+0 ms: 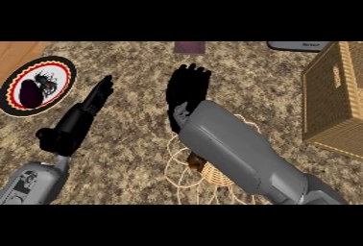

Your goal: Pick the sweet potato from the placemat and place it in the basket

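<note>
The right forearm (245,156) is cutting across the middle of the view and covering most of the placemat (178,168), a pale lacy mat of which only looping edges are peeking out at the arm's left and lower side. Tucked against the arm's underside, a small brown and tan patch is showing; that is probably the sweet potato (197,162), still lying on the placemat, though most of it is hidden and its shape is hard to read.

The right hand (188,89) is stretching up past the mat over the speckled counter (135,129), fingers straight and close together, holding nothing. Its black palm is blending into its own shadow, so the thumb is hard to pick out.

The left hand (96,98) is sitting over at the left, fingers straight and pointing up and to the right, empty, resting over the counter.

The basket (333,103), a woven box, is standing at the right edge, partly cut off by the frame and well apart from the mat. At the far left a round plate (37,85) with a dark patterned rim is carrying a dark purple object and is clipped by the edge. Along the top, a dark reddish thing and a grey one are both cut off, too little showing to name.
</note>
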